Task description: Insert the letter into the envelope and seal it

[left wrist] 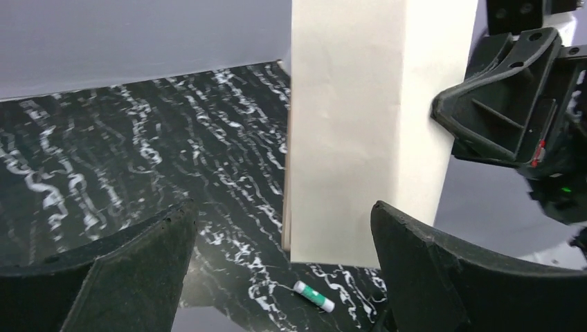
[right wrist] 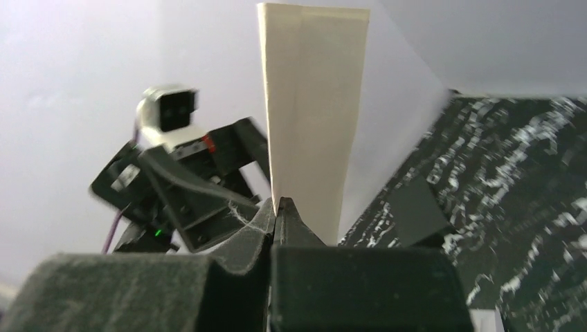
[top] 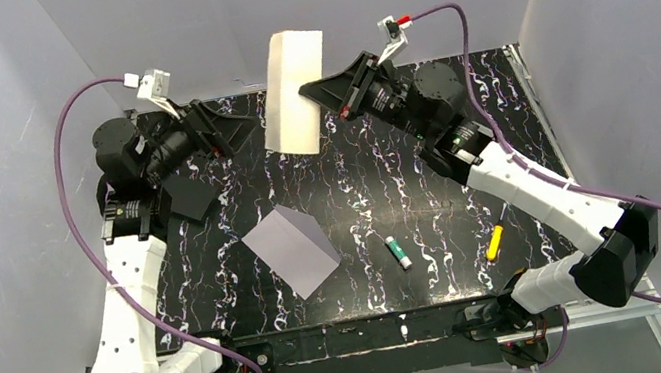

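Letter (top: 293, 122) hangs upright above the desk's far edge, folded, one side nipped in my clenched right pincer (top: 310, 89). Left pincer (top: 246, 132) gapes empty just beside it. Envelope (top: 294, 249) lies flat nearer the near edge. Advice: the left takes the free side squarely, no creasing, before any lowering.

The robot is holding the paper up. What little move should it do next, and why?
Probably bring the left gripper to the letter's free side; the envelope lies flat on the table. The right gripper is shut on the folded letter's edge, holding it upright, and the left gripper is open, not touching it.
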Tool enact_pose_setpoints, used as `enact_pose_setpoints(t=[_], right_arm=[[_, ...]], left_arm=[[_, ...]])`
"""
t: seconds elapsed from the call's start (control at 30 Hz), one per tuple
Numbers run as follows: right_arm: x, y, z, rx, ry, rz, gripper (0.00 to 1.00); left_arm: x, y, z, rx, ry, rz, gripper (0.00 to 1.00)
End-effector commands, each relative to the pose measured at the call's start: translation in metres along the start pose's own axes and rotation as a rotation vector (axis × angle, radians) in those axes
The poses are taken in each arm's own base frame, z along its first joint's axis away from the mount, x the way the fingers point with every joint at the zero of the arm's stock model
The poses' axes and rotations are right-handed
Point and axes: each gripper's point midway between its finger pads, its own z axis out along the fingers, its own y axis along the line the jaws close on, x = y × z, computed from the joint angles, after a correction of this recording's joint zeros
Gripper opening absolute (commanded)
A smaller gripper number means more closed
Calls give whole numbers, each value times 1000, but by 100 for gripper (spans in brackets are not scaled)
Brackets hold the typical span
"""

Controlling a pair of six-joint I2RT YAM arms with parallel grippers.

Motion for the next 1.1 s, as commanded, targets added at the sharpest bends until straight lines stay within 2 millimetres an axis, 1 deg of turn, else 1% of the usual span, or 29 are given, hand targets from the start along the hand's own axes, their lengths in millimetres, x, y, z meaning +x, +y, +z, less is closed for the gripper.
enact_pose_setpoints(t=[0.0, 0.03, 0.1, 0.2, 0.33, 0.37, 0.43, 0.6, 0.67, 0.77, 0.83, 0.93, 1.0, 1.07], right_arm=[[-18, -58, -1, 374, -99, 120, 1], [-17, -70, -3, 447, -104, 163, 1], [-12, -81, 1, 509, -106, 239, 1], [-12, -86, 5, 556, -129, 343, 1], [-17, -105, -7, 715, -200, 454, 1], [-18, -108, -12, 753, -221, 477, 1], [-23, -110, -18, 779, -269, 528, 1], [-39, -101, -25, 797, -350, 601, 1], [-40, -100, -27, 820, -351, 620, 1], [-35, -98, -25, 819, -325, 650, 1], [-32, -96, -25, 819, -311, 665, 1], [-29, -98, -27, 836, -302, 672, 1], [-28, -100, -28, 841, -304, 675, 1], [-26, -102, -29, 847, -304, 676, 1]], left_arm=[[-7, 16, -14, -139, -41, 128, 93], [-5, 16, -13, -129, -39, 160, 93], [-2, 13, -9, -94, -34, 220, 93], [5, 7, 1, -53, -4, 336, 93], [19, -7, 14, 30, 15, 425, 93], [25, -12, 16, 62, 29, 435, 94], [34, -19, 22, 130, 39, 487, 94], [60, -19, 32, 205, 93, 539, 94], [65, -18, 39, 210, 103, 560, 94], [74, -17, 50, 230, 98, 645, 94], [73, -12, 57, 200, 62, 723, 94], [62, -9, 64, 143, -4, 817, 94], [56, -12, 65, 123, -41, 847, 94], [55, -15, 65, 125, -67, 898, 94]])
